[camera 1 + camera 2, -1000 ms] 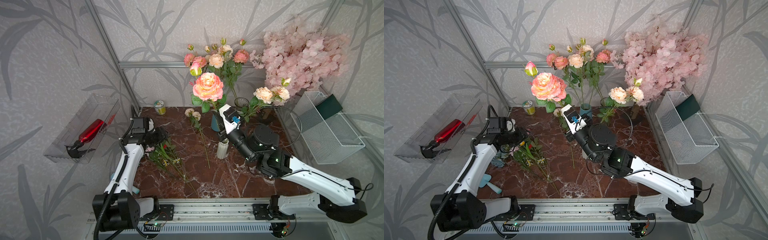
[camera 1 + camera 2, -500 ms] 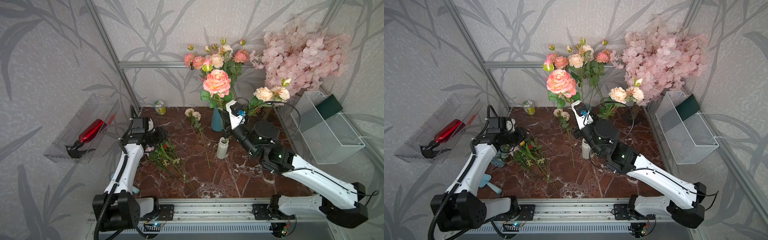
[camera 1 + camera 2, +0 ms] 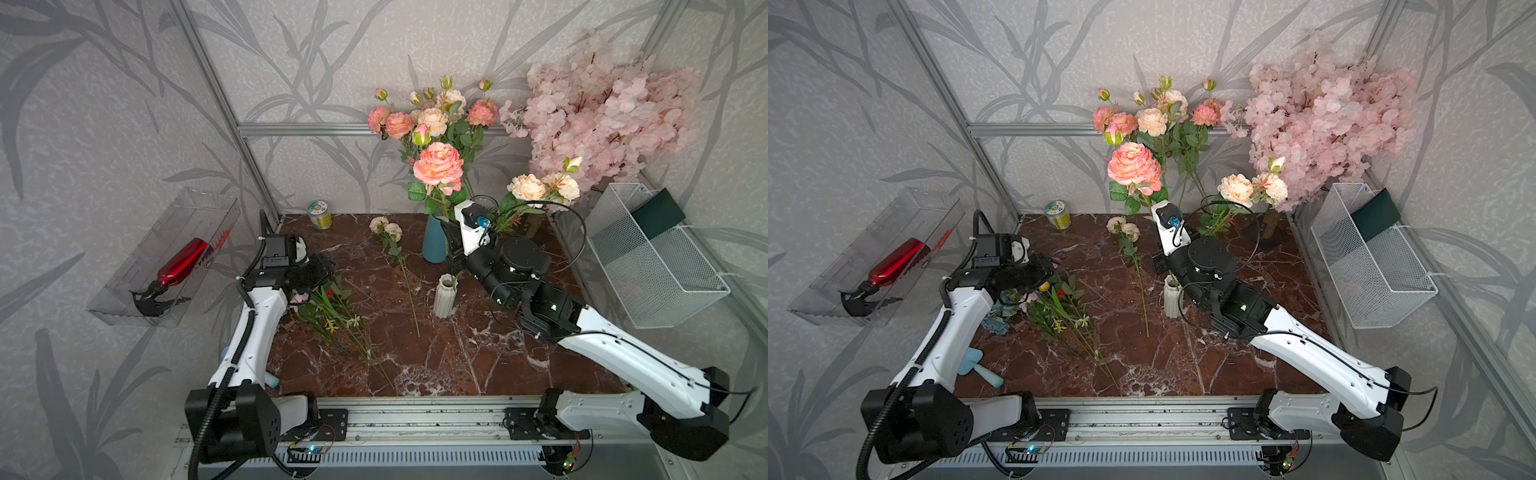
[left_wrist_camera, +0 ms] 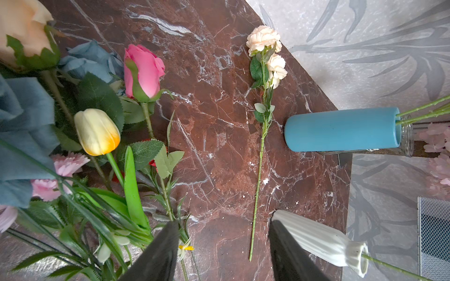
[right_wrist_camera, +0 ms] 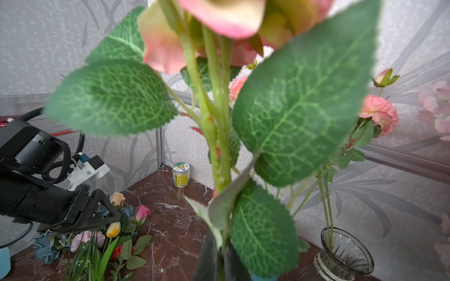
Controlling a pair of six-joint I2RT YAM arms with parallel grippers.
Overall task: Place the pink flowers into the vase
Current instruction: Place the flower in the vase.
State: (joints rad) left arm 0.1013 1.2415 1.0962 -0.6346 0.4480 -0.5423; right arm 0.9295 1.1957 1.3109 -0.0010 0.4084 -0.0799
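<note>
My right gripper (image 5: 220, 245) is shut on the green stem of a pink flower spray (image 3: 438, 168) and holds it upright, close in front of the blue vase (image 3: 434, 241). That vase holds several pink flowers (image 3: 432, 120). Below the gripper (image 3: 452, 254) stands a white ribbed vase (image 3: 445, 295), and a green stem (image 4: 389, 267) runs out of its mouth. A peach spray (image 3: 392, 249) lies flat on the marble. My left gripper (image 4: 224, 222) is open and empty, low over a pile of mixed flowers (image 3: 332, 311).
A glass vase (image 5: 345, 253) with peach flowers (image 3: 540, 189) stands behind my right arm, next to a pink blossom tree (image 3: 594, 112). A small jar (image 3: 319, 214) sits at the back. A wire basket (image 3: 656, 257) hangs right; a clear bin (image 3: 124, 307) with a red spray bottle (image 3: 178, 262) hangs left.
My right gripper has carried the pink flower to the right and back, so its head now stands in front of the blue vase's bouquet. The left arm has not moved.
</note>
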